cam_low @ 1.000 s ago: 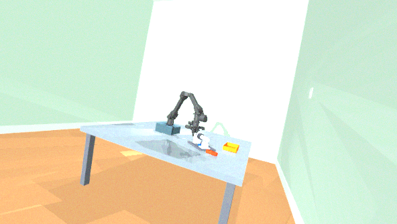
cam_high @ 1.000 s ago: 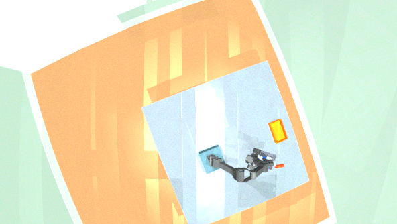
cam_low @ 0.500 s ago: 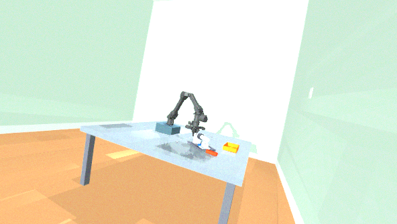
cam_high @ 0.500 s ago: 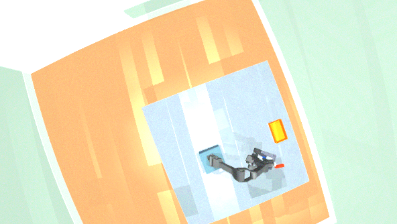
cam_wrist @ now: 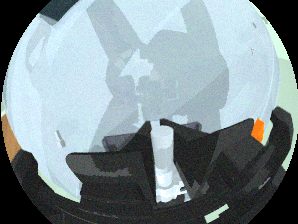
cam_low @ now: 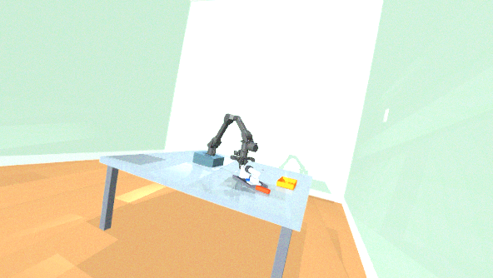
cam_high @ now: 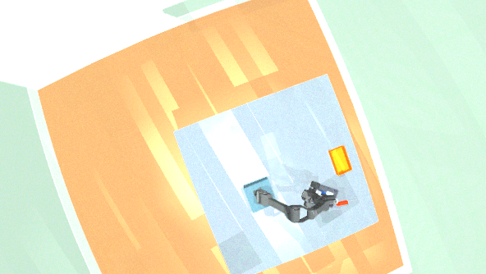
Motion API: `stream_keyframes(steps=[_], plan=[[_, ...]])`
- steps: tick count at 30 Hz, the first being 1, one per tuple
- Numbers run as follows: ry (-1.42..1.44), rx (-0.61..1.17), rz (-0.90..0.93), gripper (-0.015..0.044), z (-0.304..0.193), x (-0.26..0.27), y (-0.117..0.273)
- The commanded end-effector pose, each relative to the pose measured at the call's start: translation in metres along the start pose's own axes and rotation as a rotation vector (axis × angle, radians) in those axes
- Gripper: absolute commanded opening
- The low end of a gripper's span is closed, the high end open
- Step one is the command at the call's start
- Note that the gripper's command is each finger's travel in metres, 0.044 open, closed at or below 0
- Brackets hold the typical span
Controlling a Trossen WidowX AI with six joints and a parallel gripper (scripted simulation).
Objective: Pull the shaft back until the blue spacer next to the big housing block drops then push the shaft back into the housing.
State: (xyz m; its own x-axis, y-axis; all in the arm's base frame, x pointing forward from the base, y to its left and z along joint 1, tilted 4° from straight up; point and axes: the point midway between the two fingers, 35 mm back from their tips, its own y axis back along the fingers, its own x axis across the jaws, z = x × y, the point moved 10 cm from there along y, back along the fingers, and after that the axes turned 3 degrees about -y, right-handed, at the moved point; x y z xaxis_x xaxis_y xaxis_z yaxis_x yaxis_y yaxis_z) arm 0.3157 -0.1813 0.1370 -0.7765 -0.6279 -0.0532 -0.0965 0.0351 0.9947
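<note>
The white shaft [cam_wrist: 163, 145] stands out between the black fingers in the wrist view. My gripper [cam_wrist: 158, 129] [cam_low: 241, 167] is shut on the shaft, low over the fixture. The white housing [cam_low: 254, 178] stands on a dark base plate [cam_low: 238, 180], with a dark ring near its top. A small blue piece [cam_high: 323, 192] [cam_low: 248, 180] shows low beside the white housing. I take it for the blue spacer, but cannot tell whether it is on the shaft or has dropped. The other spacers cannot be told apart, and the arm hides part of the fixture from above.
A red-orange bar [cam_high: 342, 203] [cam_low: 262, 190] lies close beside the fixture. A yellow tray with an orange rim [cam_high: 340, 160] [cam_low: 287, 183] stands farther along the table. The arm's blue-grey base block [cam_high: 252, 205] [cam_low: 208, 159] is at the other side. Shadows cross the table.
</note>
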Motion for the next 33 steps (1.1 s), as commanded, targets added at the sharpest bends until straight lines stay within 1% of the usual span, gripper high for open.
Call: stream_keyframes(steps=[1, 33], plan=[[0.001, 0.01, 0.0, 0.0, -0.0034, 0.0002, 0.002], [0.001, 0.011, 0.0, 0.0, -0.0126, -0.0003, 0.0024]])
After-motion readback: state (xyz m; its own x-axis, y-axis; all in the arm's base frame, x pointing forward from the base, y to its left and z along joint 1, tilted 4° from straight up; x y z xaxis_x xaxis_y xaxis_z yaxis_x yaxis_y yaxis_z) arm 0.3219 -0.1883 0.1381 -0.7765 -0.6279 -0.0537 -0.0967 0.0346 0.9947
